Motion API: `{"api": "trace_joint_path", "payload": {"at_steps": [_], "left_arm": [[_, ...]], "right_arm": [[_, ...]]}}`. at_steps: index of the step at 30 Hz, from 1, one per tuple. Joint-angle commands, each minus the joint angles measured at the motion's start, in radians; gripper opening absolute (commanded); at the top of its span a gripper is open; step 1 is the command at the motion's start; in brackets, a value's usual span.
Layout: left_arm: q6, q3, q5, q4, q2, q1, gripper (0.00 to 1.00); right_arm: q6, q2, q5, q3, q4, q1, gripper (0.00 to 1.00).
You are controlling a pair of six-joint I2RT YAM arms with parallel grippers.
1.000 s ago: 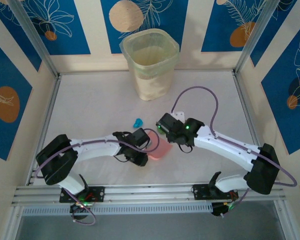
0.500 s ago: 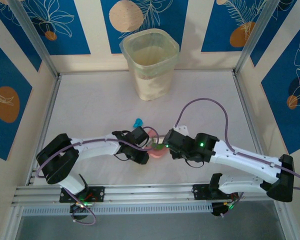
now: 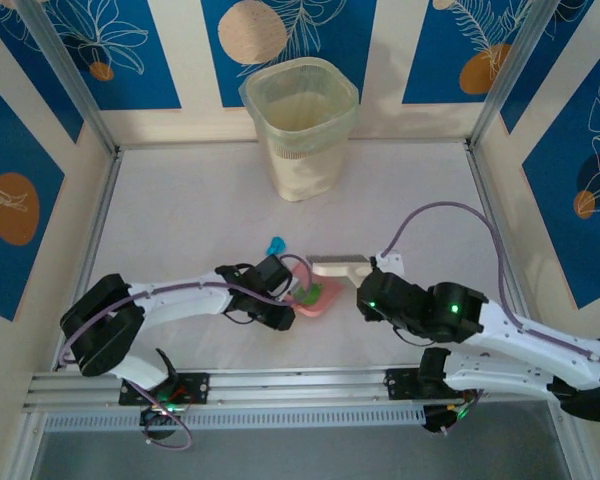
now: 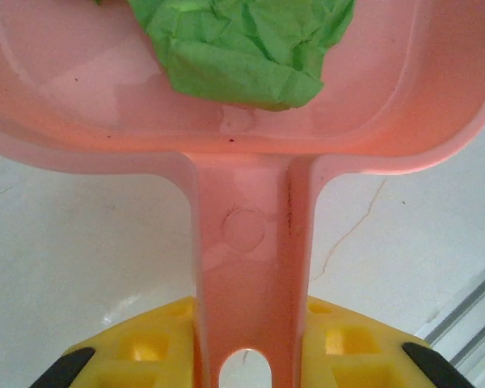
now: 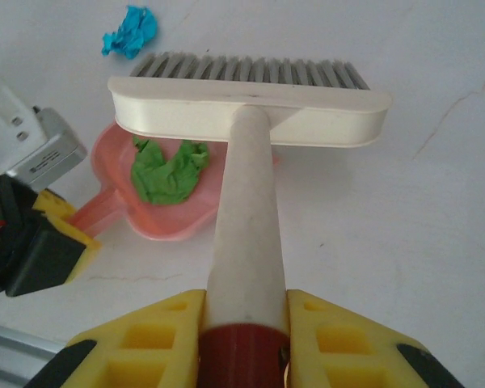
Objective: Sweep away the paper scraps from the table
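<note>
Dustpan (image 4: 250, 234) holds green scrap (image 4: 242, 48), crisp from wrist; overhead, probably speck.

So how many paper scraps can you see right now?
2: a green scrap in the dustpan, a cyan scrap on the table just beyond it. Others may be hidden.

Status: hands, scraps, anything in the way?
Left hand shut on dustpan handle, right hand shut on brush. Green scrap in dustpan, cyan scrap on table past brush. Nothing in the way.
</note>
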Motion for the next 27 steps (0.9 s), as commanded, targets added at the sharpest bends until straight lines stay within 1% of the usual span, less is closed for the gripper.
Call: {"api": "trace_joint_path", "payload": {"at_steps": [1,5,9,12,16,20,22,27], "left_arm": [[-0.015,-0.014,0.021,0.015,-0.051,0.0,0.0],[-0.021,-0.013,0.011,-0.005,-0.097,-0.008,0.0],[-0.029,-0.013,-0.011,-0.034,-0.16,-0.014,0.0],[-0.034,-0.005,-0.035,-0.073,-0.219,-0.017,0.0],[-0.053,0.026,-0.116,-0.171,-0.306,-0.016,0.0],[-0.058,0.083,-0.224,-0.291,-0.388,-0.013,0.0],[-0.058,0.111,-0.264,-0.338,-0.423,-0.004,0.0],[-0.037,0.214,-0.273,-0.434,-0.466,0.037,0.0]], "right_arm": [[0.088,-0.095,0.129,-0.049,-0.01,0.005,0.0],[0.154,-0.218,0.206,-0.137,-0.012,-0.02,0.0],[0.206,-0.313,0.222,-0.2,-0.037,-0.064,0.0],[0.214,-0.352,0.207,-0.241,-0.032,-0.093,0.0],[0.202,-0.344,0.177,-0.269,-0.015,-0.133,0.0],[0.209,-0.332,0.171,-0.291,-0.006,-0.151,0.0],[0.202,-0.323,0.158,-0.317,0.032,-0.154,0.0],[0.163,-0.24,0.092,-0.373,0.153,-0.16,0.0]]}}
